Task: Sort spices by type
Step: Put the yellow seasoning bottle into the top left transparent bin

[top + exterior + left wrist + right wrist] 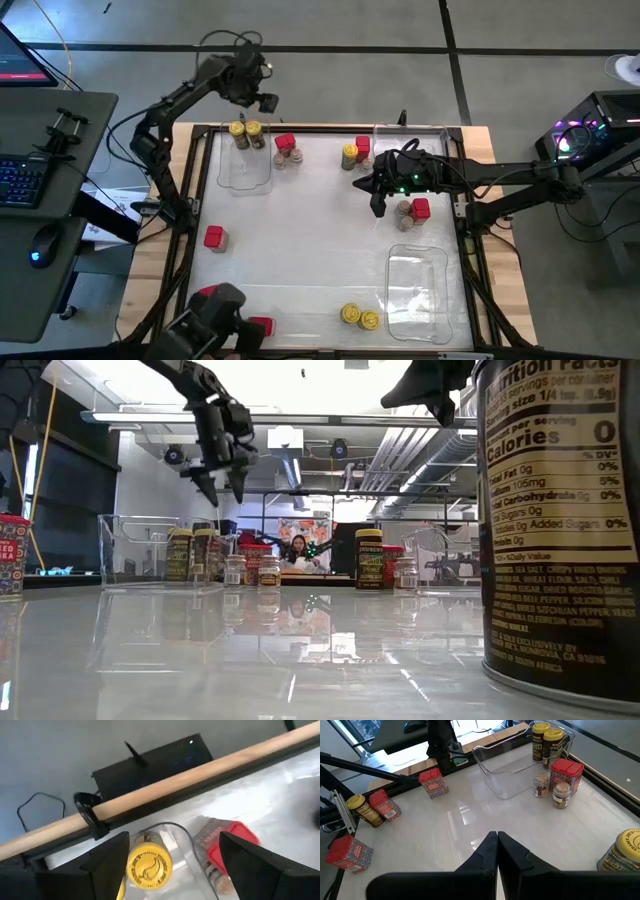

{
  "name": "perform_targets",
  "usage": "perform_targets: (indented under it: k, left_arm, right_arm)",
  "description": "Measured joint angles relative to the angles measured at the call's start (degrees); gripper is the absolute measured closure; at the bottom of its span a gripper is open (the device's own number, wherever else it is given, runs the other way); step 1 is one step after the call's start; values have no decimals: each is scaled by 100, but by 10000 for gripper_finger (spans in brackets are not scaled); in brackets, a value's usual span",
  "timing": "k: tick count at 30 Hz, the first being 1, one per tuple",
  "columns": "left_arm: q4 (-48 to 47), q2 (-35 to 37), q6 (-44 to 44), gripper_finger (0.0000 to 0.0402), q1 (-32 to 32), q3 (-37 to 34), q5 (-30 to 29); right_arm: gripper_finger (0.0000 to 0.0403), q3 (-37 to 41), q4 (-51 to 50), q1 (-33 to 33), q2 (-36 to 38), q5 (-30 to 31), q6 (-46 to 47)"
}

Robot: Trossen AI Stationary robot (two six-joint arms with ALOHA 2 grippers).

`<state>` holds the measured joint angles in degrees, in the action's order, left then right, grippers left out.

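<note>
**A:** Left gripper?

**B:** Up over the far end of the clear tray in the upper left of the high view. Jaws spread wide, holding nothing. Directly beneath, a yellow-lidded jar, standing inside the tray beside a second yellow jar.

**A:** Right gripper?

**B:** Hovering right of centre in the high view, jaws pinched together, empty. Nearest to it, at upper centre, a lone yellow jar just beside a red box. Lower down, close under the wrist, a tan-lidded jar with another red box.

**A:** Step in hand, then?

**B:** Probably gathering the yellows into that upper-left tray. Far from finished, judging by the pair of yellow jars at the bottom edge of the counter and the stray red boxes at left and at bottom.

**A:** How to do it well?

**B:** Open the right jaws fully before descending. Come straight down over the lone yellow jar and grip the round wall below the lid, not the lid itself. Mind the red box crowding it, and approach along the free sides so as not to tip it. Lift clear before travelling. Keep the left arm high or draw it back, to avoid a clash above the tray. Set down upright next to the two yellows, clear of the tray wall.
</note>
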<state>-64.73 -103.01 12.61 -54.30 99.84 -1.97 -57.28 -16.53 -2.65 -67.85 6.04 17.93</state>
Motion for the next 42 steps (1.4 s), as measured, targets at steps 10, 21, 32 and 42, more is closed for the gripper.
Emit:
perform_targets:
  k: [10,21,32,42]
  left_arm:
    - [89,1666,-133,108,2556,-765,698]
    - [1857,2991,1835,108,6652,-3229,-947]
    - [3065,2993,1201,108,6048,-3508,-1716]
    - [4482,2125,-451,108,3805,-2951,-229]
  right_arm:
    - [403,0,0,-1,0,0,-53]
    - [403,-44,214,-160,-2,-26,268]
    - [403,-776,239,-881,-79,-21,372]
    - [402,-1152,136,-1142,-33,496,404]
